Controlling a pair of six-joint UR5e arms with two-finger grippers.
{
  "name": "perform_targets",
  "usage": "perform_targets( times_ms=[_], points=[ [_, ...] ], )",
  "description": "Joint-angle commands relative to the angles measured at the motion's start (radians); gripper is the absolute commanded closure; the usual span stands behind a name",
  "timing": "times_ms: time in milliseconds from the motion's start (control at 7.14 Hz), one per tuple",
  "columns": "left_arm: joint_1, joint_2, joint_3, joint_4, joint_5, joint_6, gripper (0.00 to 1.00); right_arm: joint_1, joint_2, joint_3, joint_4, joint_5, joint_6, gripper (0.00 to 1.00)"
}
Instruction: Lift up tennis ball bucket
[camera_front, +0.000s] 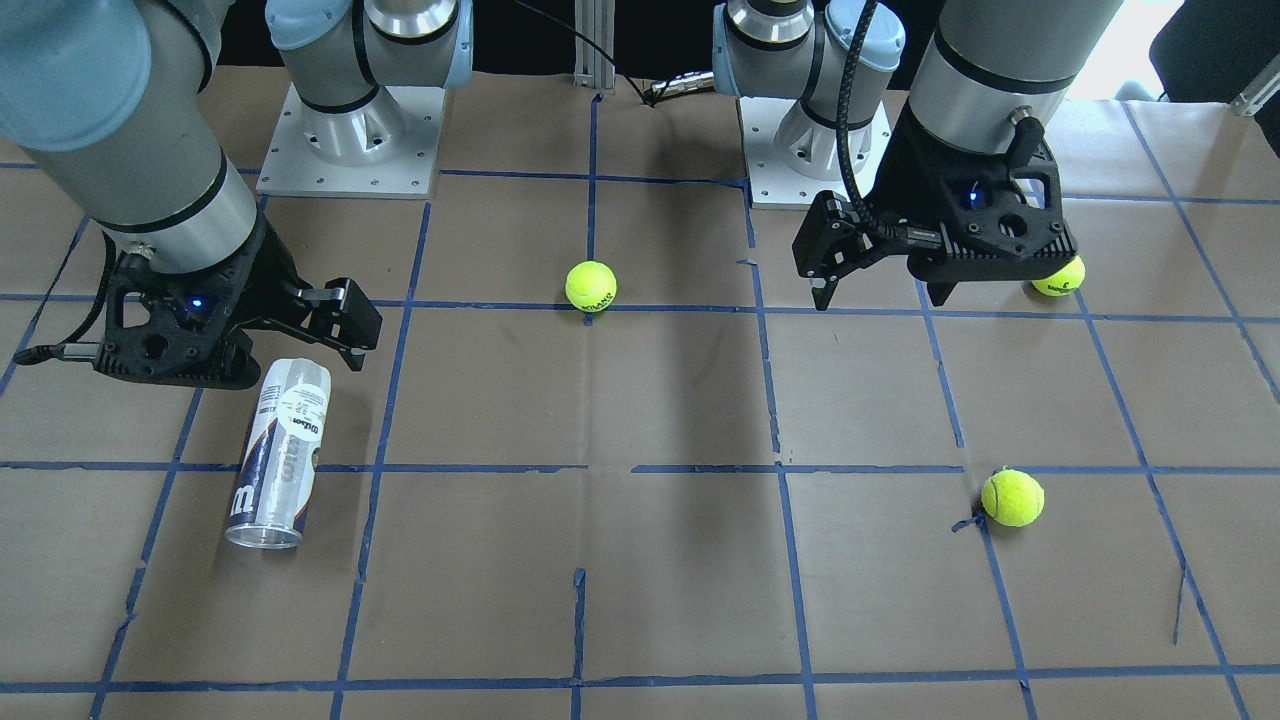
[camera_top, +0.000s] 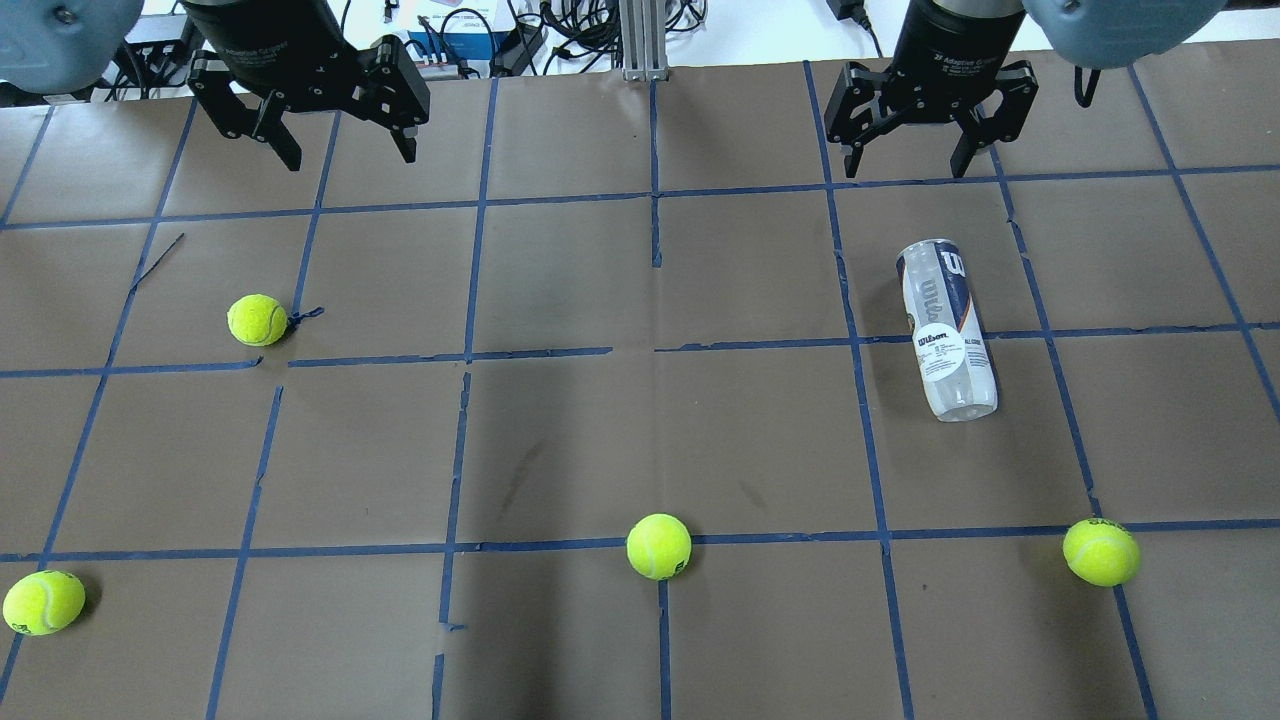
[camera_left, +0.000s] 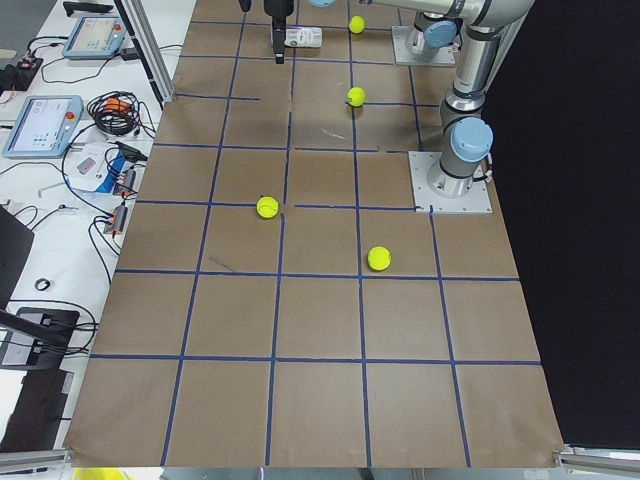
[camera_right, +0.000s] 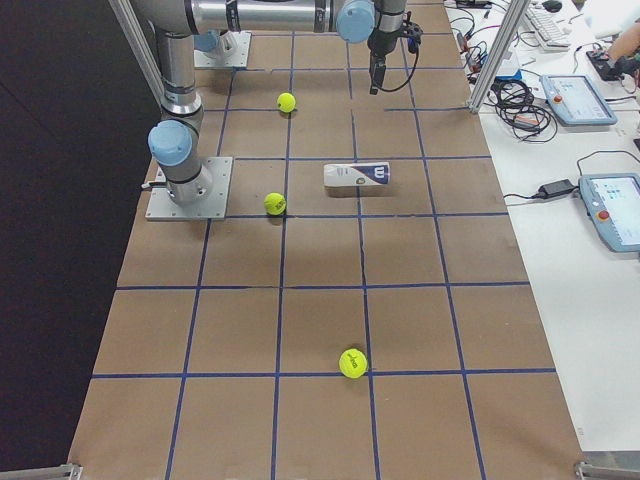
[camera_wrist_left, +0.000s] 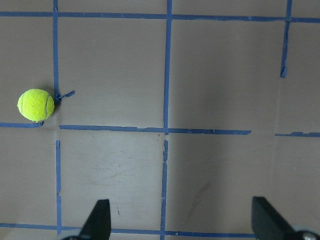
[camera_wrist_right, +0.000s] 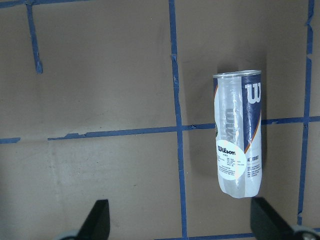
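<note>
**A:** What do we find at the right gripper (camera_top: 908, 160)?

**B:** We find it hanging above the table (camera_top: 560, 440). Its two black fingers (camera_wrist_right: 97, 220) are spread wide, with nothing between them. We judge the wide spread is meant to take the can across its round body.

**A:** Where is the tennis ball bucket (camera_top: 948, 330)?

**B:** It lies on its side on the right half of the table, below that gripper and apart from it. In the right wrist view it sits toward the right-hand finger, not centred in the gap. Its length runs near to far, slightly tilted, across a blue tape line (camera_top: 1100, 329). As far as we can tell, the clear wall shows no ball inside.

**A:** So we judge the lift is not yet begun?

**B:** Yes. The gripper needs to line up over the can and come down. A smooth round can may roll or slip from a pinch.

**A:** And the left gripper (camera_top: 350, 150)?

**B:** It is also spread and empty, above the far left of the table, well apart from the can. We take it to be parked out of the way. One yellow-green tennis ball (camera_top: 258, 320) lies on the left, and three more lie along the near side.
</note>
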Motion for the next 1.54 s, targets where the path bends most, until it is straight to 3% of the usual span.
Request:
perform_targets(
  times_ms=[0,560,840,1120,1400],
  points=[
    [0.000,0.002,0.000,0.000,0.000,0.000,0.00,-0.003,-0.011,0.006,-0.001,-0.002,-0.005,0.00],
    [0.003,0.005,0.001,-0.002,0.000,0.000,0.00,-0.014,-0.003,0.006,0.017,-0.003,-0.004,0.00],
    [0.000,0.005,0.001,-0.002,0.000,0.000,0.00,-0.043,0.005,0.036,-0.009,-0.040,-0.111,0.00],
    [0.003,0.005,0.003,-0.002,-0.002,0.000,0.00,-0.162,0.003,0.156,-0.102,-0.037,-0.203,0.00],
    [0.005,0.005,0.001,-0.002,0.000,0.000,0.00,-0.173,0.060,0.234,-0.235,-0.034,-0.210,0.00]
  ],
)
